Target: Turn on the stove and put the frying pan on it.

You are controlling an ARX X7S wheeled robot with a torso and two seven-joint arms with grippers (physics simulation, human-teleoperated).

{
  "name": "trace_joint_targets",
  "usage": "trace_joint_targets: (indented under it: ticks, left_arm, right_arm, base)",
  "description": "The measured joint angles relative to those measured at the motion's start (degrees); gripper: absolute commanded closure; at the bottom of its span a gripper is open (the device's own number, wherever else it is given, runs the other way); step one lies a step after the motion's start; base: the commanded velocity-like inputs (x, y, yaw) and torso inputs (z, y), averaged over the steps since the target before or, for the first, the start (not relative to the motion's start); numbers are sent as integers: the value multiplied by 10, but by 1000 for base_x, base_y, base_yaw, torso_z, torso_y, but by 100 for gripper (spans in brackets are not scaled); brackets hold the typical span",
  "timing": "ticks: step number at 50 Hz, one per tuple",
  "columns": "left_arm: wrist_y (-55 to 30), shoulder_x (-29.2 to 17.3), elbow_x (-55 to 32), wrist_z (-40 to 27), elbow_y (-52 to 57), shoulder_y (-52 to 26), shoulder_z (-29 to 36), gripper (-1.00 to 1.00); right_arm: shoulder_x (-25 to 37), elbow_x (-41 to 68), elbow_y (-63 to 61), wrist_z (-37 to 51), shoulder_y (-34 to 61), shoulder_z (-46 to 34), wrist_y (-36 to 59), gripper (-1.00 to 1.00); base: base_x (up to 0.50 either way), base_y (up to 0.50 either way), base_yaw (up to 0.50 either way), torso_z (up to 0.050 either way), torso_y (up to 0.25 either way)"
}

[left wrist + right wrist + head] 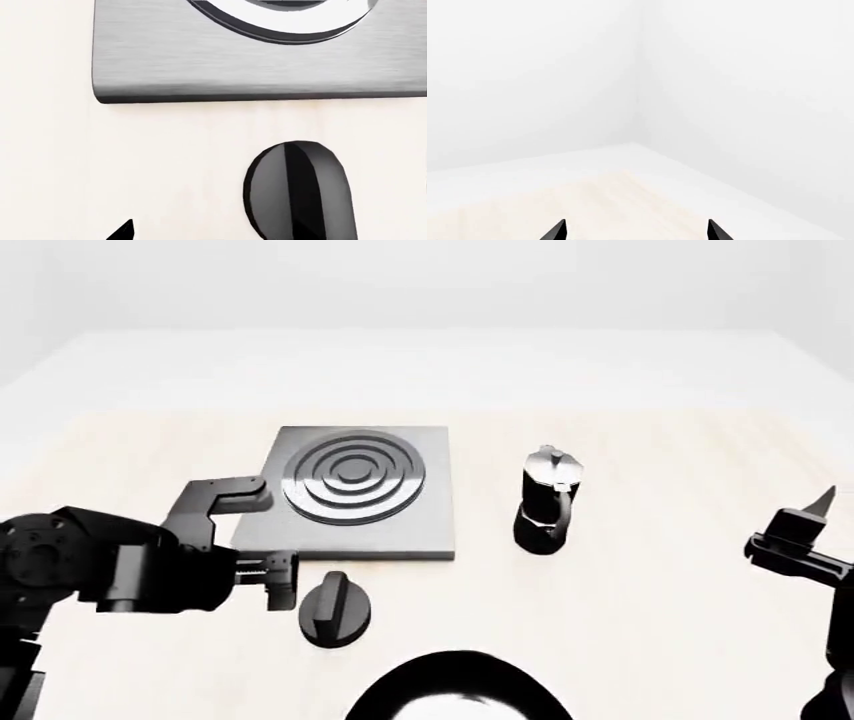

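stove: flat square dark-grey slab with raised ring coils point(358, 495), sits flat on the pale wooden bench point(641, 470)
knob: small round black knob point(334, 609) just in front of the slab, its ridge runs roughly front-to-back, tipped a bit
frying pan: round black glossy pan point(454, 690) at the near bench edge, handle not visible
moka pot: black-and-silver point(549, 500), upright, right of the slab
left pincer point(280, 580): just left of the knob, can't tell if apart
right pincer point(635, 231): tips apart, holding nothing

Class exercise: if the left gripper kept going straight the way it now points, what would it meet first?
Probably the knob: the left gripper points toward it from close beside it, and the left wrist view shows the knob just ahead, before the stove. Depth is uncertain.
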Motion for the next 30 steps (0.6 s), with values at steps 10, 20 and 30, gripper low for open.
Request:
trace_joint_targets:
  ticks: [10,20,30]
  left_arm:
    - [12,3,16,39,-22,0,19,-100]
    - [26,10,35,63,-42,-3,37,-100]
    - [38,17,50,80,-59,-5,52,-100]
  right_arm:
    - [1,0,0,2,0,-4,0,-100]
    - [3,1,-1,4,0,-7,0,-100]
    - [5,3,-6,5,1,-9,3,-100]
  base:
    - [0,0,0,0,0]
    - [0,0,0,0,0]
    - [0,0,0,0,0]
